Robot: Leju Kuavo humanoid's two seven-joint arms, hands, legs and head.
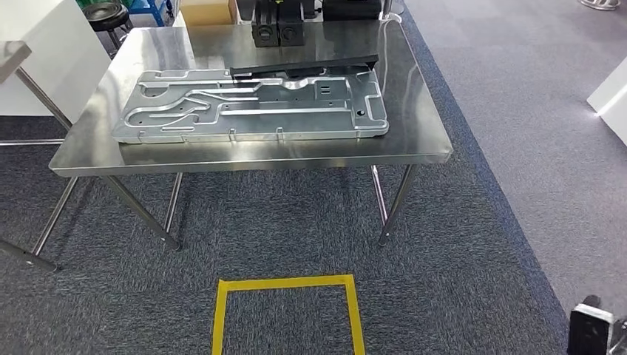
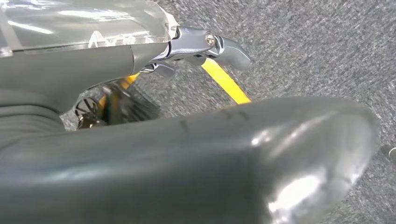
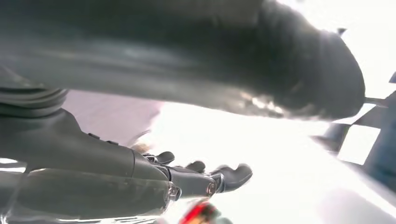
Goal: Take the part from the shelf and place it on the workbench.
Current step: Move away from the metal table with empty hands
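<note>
Head view has the black part [image 1: 303, 68] already lying on the workbench [image 1: 432, 140], along the far edge of a large grey metal plate [image 1: 251, 103] and partly on it. My worry is a slide — the strip sits on ribbed metal, so a nudge to the table could shift it. Left hand [image 2: 205, 46] hangs over the carpet near yellow tape [image 2: 226, 84], fingers loose, holding nothing. Right hand [image 3: 196, 179] is raised and swinging fast, fingers spread and empty.
</note>
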